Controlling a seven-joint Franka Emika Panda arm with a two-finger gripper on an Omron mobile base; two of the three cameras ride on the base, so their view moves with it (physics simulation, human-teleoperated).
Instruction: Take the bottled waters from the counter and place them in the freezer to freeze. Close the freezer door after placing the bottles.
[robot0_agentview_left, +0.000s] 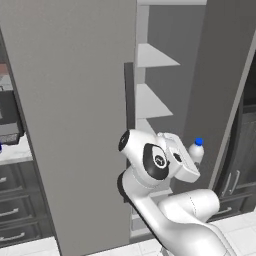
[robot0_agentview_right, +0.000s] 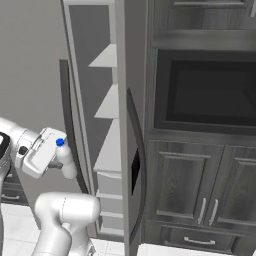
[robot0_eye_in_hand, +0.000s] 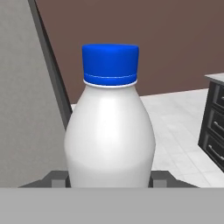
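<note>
A: Light's flat and even, no clear source. Soft shading under the white shelves (robot0_agentview_left: 152, 57)
B: Faint sheen on the bottle (robot0_eye_in_hand: 109, 135). Edges slightly soft, no blur, no distortion

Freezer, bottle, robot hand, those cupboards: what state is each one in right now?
freezer door: swung open, white shelves showing.
wider fridge door: closed.
bottled water: upright, blue cap on, held in front of the open freezer.
gripper: shut on the bottle's lower body.
oven: closed.
lower cabinet doors: closed.
</note>
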